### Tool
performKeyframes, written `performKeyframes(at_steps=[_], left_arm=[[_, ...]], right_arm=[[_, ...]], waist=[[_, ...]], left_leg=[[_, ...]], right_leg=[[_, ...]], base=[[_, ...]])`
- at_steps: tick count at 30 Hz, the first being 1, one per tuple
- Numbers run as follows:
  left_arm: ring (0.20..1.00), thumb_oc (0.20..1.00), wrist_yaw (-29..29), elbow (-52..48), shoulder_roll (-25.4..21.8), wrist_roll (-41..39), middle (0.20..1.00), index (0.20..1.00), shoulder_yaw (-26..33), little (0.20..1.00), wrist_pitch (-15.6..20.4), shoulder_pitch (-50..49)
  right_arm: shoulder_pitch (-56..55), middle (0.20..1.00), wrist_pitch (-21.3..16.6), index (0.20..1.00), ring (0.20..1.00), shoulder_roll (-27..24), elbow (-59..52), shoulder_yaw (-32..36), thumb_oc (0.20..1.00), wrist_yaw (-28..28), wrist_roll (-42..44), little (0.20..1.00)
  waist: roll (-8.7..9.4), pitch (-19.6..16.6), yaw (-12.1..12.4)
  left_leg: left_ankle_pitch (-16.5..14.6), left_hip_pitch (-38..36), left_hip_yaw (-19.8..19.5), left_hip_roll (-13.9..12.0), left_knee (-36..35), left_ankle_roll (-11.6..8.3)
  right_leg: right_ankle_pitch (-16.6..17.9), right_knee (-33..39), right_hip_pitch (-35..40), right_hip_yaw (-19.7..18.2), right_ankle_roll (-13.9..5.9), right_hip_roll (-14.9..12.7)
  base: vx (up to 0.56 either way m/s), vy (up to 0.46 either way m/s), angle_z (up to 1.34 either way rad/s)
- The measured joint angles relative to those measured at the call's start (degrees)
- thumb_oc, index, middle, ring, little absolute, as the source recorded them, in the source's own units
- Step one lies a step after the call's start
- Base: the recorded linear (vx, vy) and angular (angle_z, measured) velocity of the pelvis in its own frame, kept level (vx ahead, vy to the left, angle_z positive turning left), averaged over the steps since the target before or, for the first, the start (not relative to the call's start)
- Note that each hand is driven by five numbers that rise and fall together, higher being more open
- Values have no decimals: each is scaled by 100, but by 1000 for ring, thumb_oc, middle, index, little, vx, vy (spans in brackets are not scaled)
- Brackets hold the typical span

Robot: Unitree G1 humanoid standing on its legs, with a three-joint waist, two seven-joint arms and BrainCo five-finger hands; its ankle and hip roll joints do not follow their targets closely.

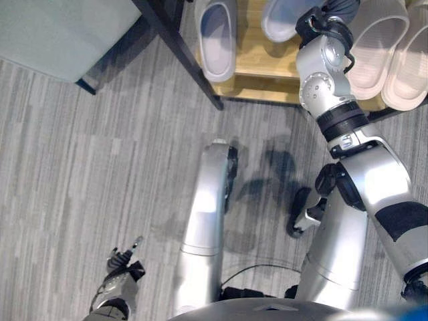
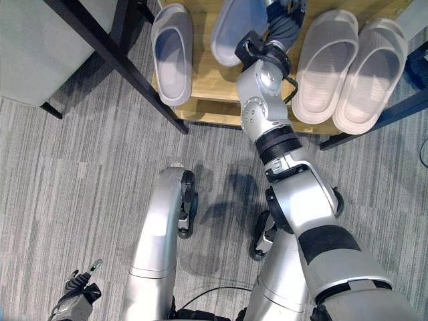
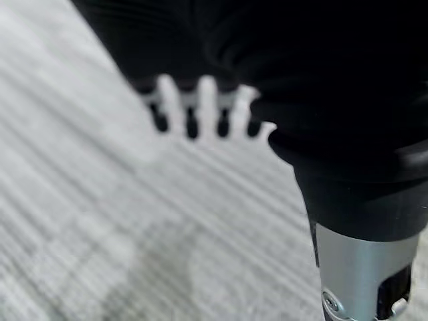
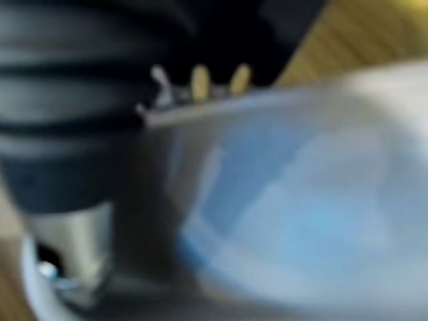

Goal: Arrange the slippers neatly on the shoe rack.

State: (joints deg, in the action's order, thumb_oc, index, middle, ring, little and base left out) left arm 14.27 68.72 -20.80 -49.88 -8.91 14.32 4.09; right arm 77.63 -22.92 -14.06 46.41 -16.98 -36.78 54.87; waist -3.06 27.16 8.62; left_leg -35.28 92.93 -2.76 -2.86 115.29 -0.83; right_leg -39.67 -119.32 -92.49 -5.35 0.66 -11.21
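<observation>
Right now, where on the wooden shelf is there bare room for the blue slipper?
Bare wood lies between the straight blue-grey slipper and the tilted blue slipper at the right hand. Toward the beige pair, which sit touching, it is crowded. The left hand hangs over carpet.

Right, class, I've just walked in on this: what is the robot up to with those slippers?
The robot is tidying slippers on a low wooden shoe rack. Its right hand reaches over the shelf at a pale blue slipper that sits askew; its fingers are hidden there, so a grip cannot be confirmed. Another pale blue slipper lies straight to the left, and a beige pair sits side by side to the right. The left hand hangs over the grey carpet, fingers relaxed, holding nothing.
</observation>
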Motion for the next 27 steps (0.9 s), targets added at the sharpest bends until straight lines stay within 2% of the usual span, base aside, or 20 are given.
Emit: performKeyframes(at_steps=[2, 4, 6, 11, 12, 13, 15, 18, 27], left_arm=[[1000, 1000, 1, -8, 9, -4, 1000, 1000, -39, 1000, 0, 55], [1000, 1000, -14, -144, 22, 0, 1000, 1000, -473, 1000, -20, 72], [1000, 1000, -15, -224, 43, -3, 1000, 1000, -513, 1000, -54, 80], [1000, 1000, -21, -231, 45, -9, 1000, 1000, -578, 1000, -144, 130], [1000, 1000, -23, -258, 49, -25, 1000, 1000, -678, 1000, -173, 154], [1000, 1000, -57, -364, 38, -27, 1000, 1000, -948, 1000, -225, 162], [1000, 1000, -118, -482, 109, -67, 1000, 1000, -1114, 1000, -276, 190], [1000, 1000, -197, -667, 167, -77, 1000, 1000, -1293, 1000, -398, 219], [1000, 1000, -258, -691, 153, -255, 1000, 1000, -1394, 1000, -413, 655]], right_arm=[[1, 1000, -1, 1000, 1000, 0, 4, -4, 1000, -44, 0, 1000], [3, 1000, 39, 1000, 1000, -12, 118, -96, 1000, -139, -7, 1000], [4, 1000, 188, 1000, 1000, -22, 244, -371, 1000, -178, -62, 1000], [32, 1000, 930, 1000, 1000, 25, 784, -940, 1000, -129, -537, 1000], [134, 1000, 1089, 1000, 1000, 36, 1115, -1102, 1000, -94, -725, 1000], [386, 1000, 1358, 1000, 1000, 79, 1898, -1413, 1000, 10, -916, 1000], [372, 1000, 1593, 1000, 1000, 123, 2028, -1393, 1000, 0, -1057, 1000], [366, 1000, 1708, 1000, 1000, 288, 2096, -1396, 1000, 6, -1314, 1000], [377, 1000, 1687, 1000, 1000, 527, 2329, -1346, 1000, -4, -1356, 1000]], waist=[[2, -1, -6], [2, -1, -11], [2, -1, -15], [8, -2, -49], [10, -3, -48], [15, -5, -52], [28, -8, -67], [67, 2, -159], [96, -13, -187]], left_leg=[[1, -1, -3, 1, 1, -1], [1, -2, -1, 1, 1, 1], [2, -3, -1, 1, 8, 1], [2, -4, -8, 4, 29, 3], [5, -5, -8, 5, 29, 6], [14, -7, -8, 27, 27, 16], [16, 3, -17, 36, 31, 20], [16, 8, -25, 36, 39, 20], [16, 6, -88, 33, 79, 20]], right_leg=[[0, -3, -1, 2, 0, -5], [0, -4, -1, 4, 0, -5], [0, -7, 1, 5, 0, -9], [0, -24, 12, 6, 0, -13], [0, -24, 12, 6, 0, -15], [-1, -31, 26, 7, 1, -51], [-8, -28, 39, 26, 10, -79], [-12, -29, 40, 31, 2, -77], [-13, -36, 86, 89, 4, -75]], base=[[0, 0, 0], [0, 0, 0], [0, 0, 0], [0, 0, 0], [-12, 17, 5], [-6, 16, 7], [-3, 7, 4], [0, 0, 0], [0, 0, 0]])
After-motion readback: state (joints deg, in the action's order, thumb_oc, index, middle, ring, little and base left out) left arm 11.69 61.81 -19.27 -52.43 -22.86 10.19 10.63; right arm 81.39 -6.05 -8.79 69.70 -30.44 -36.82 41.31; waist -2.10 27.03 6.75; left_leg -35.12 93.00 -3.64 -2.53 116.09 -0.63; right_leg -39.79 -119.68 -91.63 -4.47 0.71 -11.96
